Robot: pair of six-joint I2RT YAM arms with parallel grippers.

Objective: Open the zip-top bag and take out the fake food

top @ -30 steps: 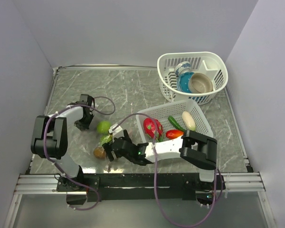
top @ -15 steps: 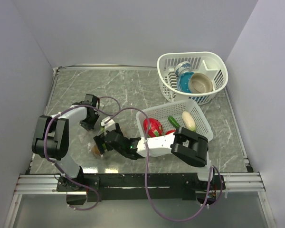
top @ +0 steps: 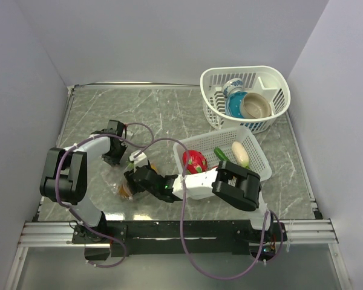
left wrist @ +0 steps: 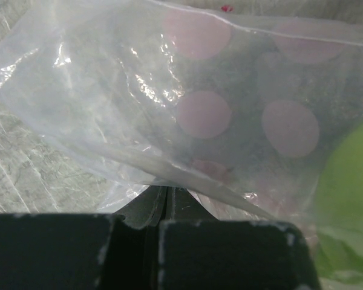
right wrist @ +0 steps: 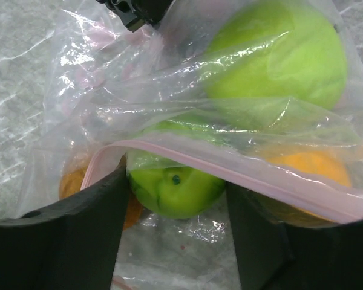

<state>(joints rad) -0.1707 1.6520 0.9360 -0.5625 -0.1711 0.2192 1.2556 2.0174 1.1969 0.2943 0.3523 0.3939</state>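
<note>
L gripper (left wrist: 166, 199) is shut tight on a fold of the bag (left wrist: 169, 90). The bag lies on the table (top: 169, 115), front left, betw. the 2 grippers. R gripper (right wrist: 176, 181) is at the bag's mouth, w/ the pink zip (right wrist: 230, 166) running across it. Its fingers stand apart, one each side of a small green ball (right wrist: 175, 198); can't tell if they squeeze it. A big green ball (right wrist: 278, 54) & an orange (right wrist: 317, 166) are in the bag too. A red piece (top: 195, 161) & a cream piece (top: 240, 153) sit in the near basket (top: 257, 145).

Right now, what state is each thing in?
zip-top bag: mouth open, small green fruit inside.
left gripper: shut on the bag's plastic.
right gripper: jaws apart, astride that fruit.
rectangular basket: holds fake food.
round basket: holds cup and bowl.
</note>
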